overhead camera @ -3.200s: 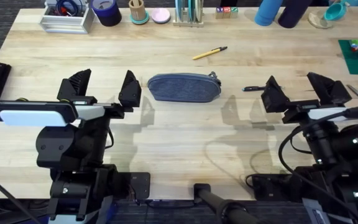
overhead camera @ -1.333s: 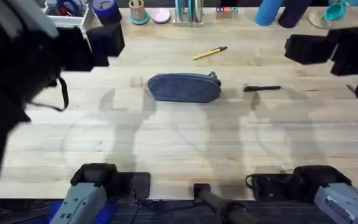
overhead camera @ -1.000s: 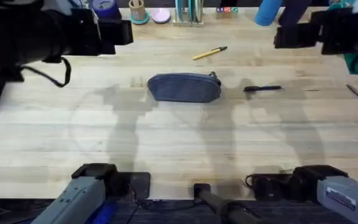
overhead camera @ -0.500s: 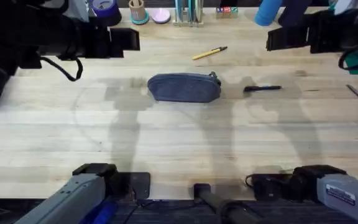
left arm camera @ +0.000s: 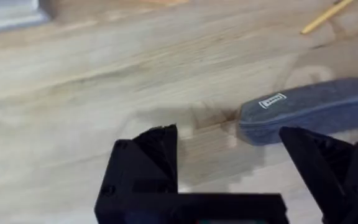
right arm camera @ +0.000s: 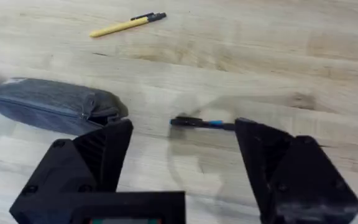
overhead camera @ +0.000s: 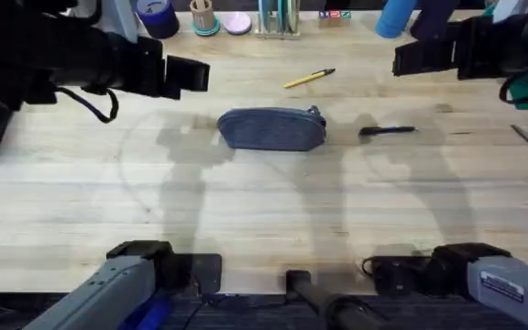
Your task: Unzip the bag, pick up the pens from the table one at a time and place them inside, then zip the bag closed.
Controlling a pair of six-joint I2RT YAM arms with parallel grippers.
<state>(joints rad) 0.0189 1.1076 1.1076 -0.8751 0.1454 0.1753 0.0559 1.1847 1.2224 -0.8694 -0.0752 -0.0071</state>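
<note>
Both claws are up off the wood and both are spread wide with nothing between the fingers. Left gripper (left arm camera: 229, 168) hangs over the wide light wooden table (overhead camera: 246, 211), its two black fingers well apart, and in its own wrist view the rounded end of the oblong blue-grey fabric pouch (left arm camera: 312, 112) sits just past the gap, a small label patch on the fabric facing the camera. From overhead that left arm looms large and dark at the upper left, its tip pointing across toward the middle.

Right gripper (right arm camera: 182, 152), jaws parted just as wide, hovers over the slim black pen (right arm camera: 204, 124), which lies flat on the planks in line with the space between the fingers. Overhead, the right arm reaches in dark from the upper right.

Down on the table, the pouch (overhead camera: 271, 128) lies lengthwise near the centre, zipper along the top and, as far as I can tell, zipped shut, with its small pull loop at the end facing the black pen (overhead camera: 387, 131). That pen rests just beside that end, not touching. Further back, the slim yellow pen with the black tip (overhead camera: 308, 79) lies at a slant, apart from the pouch.
</note>
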